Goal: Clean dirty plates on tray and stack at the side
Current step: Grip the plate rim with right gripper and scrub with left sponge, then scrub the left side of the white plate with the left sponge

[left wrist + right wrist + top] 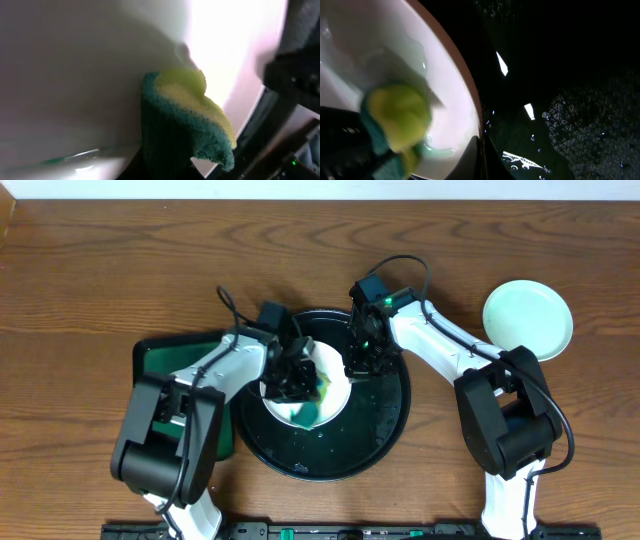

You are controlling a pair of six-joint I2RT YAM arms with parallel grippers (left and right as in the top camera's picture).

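Left gripper (293, 376) pinches the sponge (185, 125) against the smeared plate (336, 385) on the tray (388, 420), right gripper (362, 366) clamps its rim; one clean plate (528, 320) waits right of the tray, stacking unfinished

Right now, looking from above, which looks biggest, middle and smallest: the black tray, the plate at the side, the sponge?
Largest: black tray. Then the plate at the side. Smallest: sponge, though only part of it shows.
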